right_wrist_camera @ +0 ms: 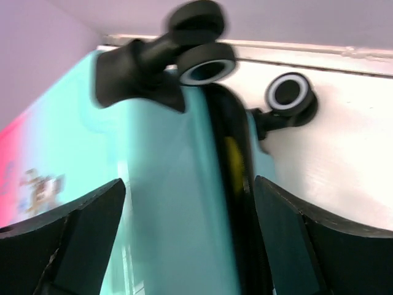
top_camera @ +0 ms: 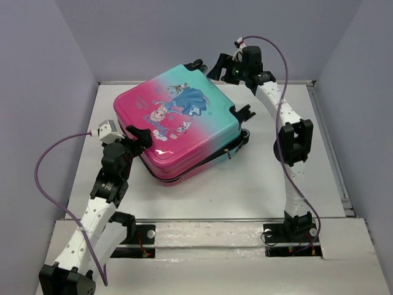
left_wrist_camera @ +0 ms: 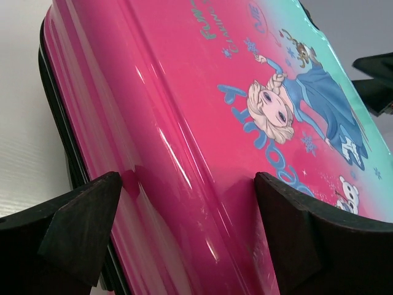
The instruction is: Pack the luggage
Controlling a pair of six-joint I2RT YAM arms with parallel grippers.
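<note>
The luggage (top_camera: 178, 126) lies flat on the white table, pink at its near left and teal at its far right, with the princess print facing up. My left gripper (top_camera: 140, 136) is open at the near left corner. In the left wrist view its fingers stand wide on either side of the glossy pink shell (left_wrist_camera: 202, 123), with the left gripper (left_wrist_camera: 187, 209) close above that edge. My right gripper (top_camera: 218, 67) is open at the far right corner. There the right gripper (right_wrist_camera: 190, 221) straddles the teal shell (right_wrist_camera: 166, 203) and its black zipper seam, just below two black wheels (right_wrist_camera: 206, 63).
Two more wheels (top_camera: 245, 114) stick out on the case's right side. The table (top_camera: 258, 184) has a raised rim along its right edge (top_camera: 328, 147), and purple walls close in the back and both sides. Purple cables loop from both wrists.
</note>
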